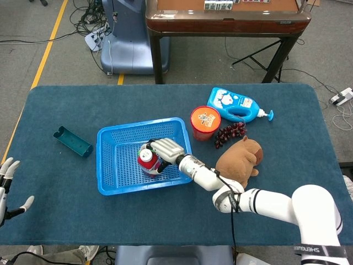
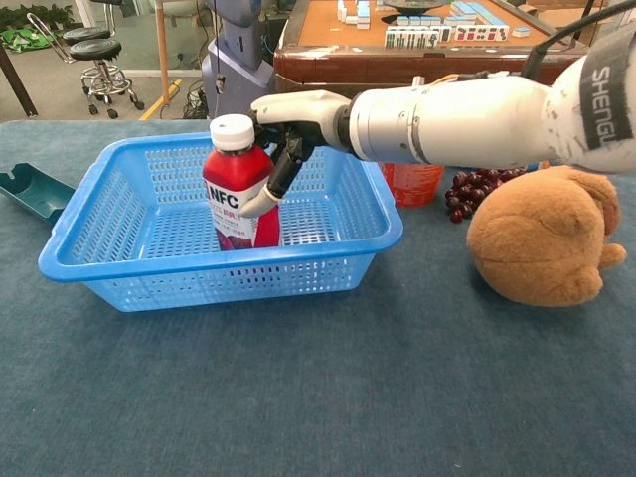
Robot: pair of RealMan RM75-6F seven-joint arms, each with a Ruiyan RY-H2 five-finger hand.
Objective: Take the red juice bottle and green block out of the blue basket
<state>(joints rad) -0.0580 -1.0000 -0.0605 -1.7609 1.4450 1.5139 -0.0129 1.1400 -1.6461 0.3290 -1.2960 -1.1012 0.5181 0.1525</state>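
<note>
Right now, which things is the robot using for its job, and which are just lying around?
For the job: red juice bottle, blue basket, right hand touching the bottle.
Just lying about: brown plush toy, grapes, red cup, blue lotion bottle, teal tray.

Upright white-capped red juice bottle [image 2: 238, 189] inside blue basket [image 2: 149, 273].
</note>
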